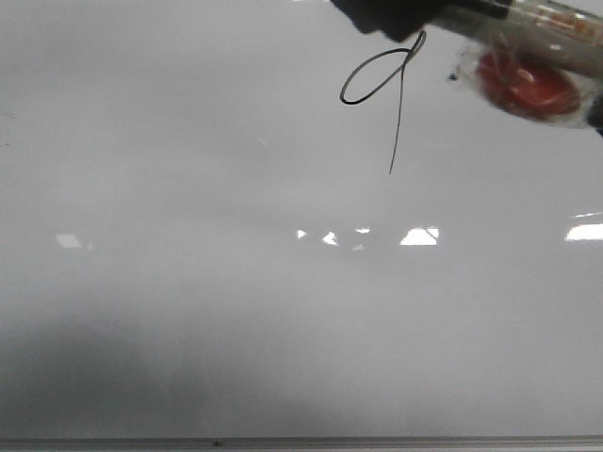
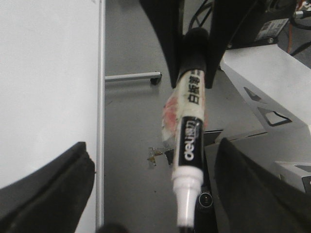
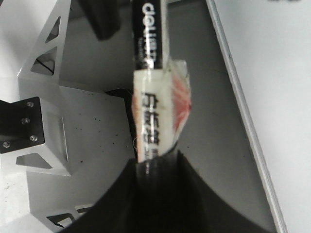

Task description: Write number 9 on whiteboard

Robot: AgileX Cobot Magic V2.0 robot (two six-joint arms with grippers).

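The number 9 (image 1: 398,113) is a thin black loop with a long tail, high on the whiteboard (image 1: 236,311), right of centre. My right gripper (image 3: 155,174) is shut on the rear of a black-and-white marker (image 3: 151,97) wrapped in clear and red tape. The marker also shows at the front view's top right (image 1: 528,33), beside a dark gripper part (image 1: 386,14). My left gripper (image 2: 154,191) is wide open. The marker (image 2: 188,141) points its white nose between the left fingers without touching them. The right gripper's black fingers (image 2: 167,39) hold its far end.
The whiteboard's thin metal edge (image 1: 301,441) runs along the bottom of the front view and shows in both wrist views (image 2: 100,97) (image 3: 243,111). White metal arm bases (image 3: 43,97) (image 2: 262,82) stand beside the board over a grey surface (image 2: 131,145).
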